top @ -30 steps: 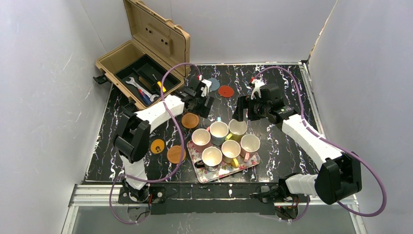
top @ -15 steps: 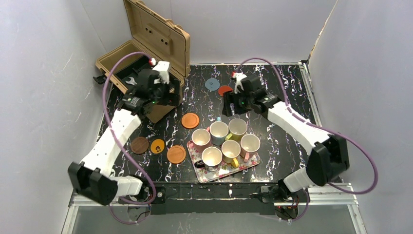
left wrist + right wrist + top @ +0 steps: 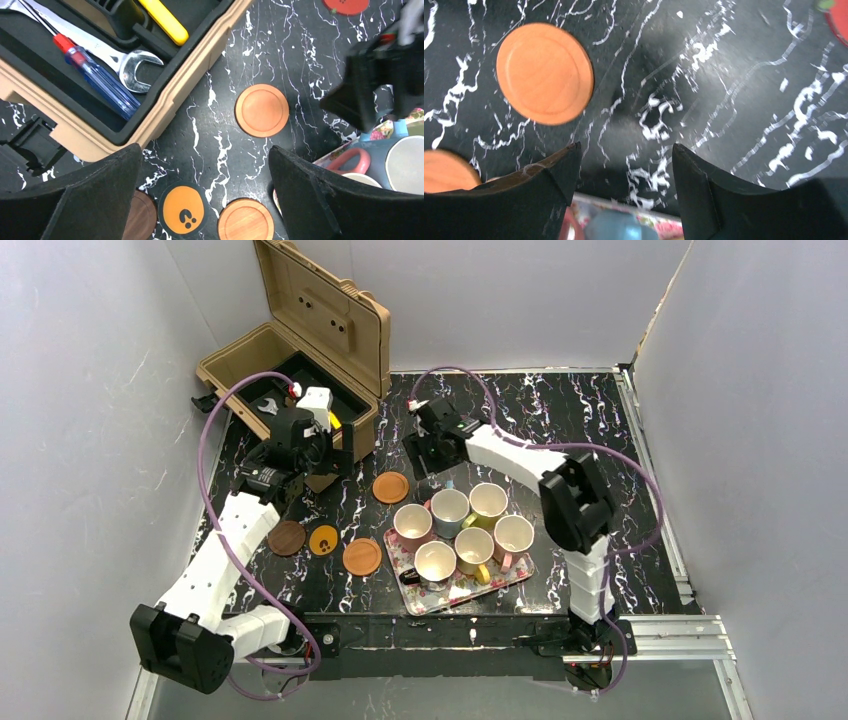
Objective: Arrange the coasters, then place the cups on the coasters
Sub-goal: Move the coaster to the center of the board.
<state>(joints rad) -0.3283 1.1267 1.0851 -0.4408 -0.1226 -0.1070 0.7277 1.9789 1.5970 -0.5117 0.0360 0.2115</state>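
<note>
The left end effector and right end effector gape empty; only wrist views catch the red coaster.

- Type of place: a laboratory robot cell is indicated.
- Black marbled tabletop, enclosed by plain pale panels on three sides.
- Left arm and right arm, cabled, bolted to an aluminium rail.
- Open tan tool case, stocked with wrench and screwdriver.

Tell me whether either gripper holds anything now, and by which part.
Nothing is held. The left gripper and the right gripper both stand open above the table, with nothing between their jaws.
</note>
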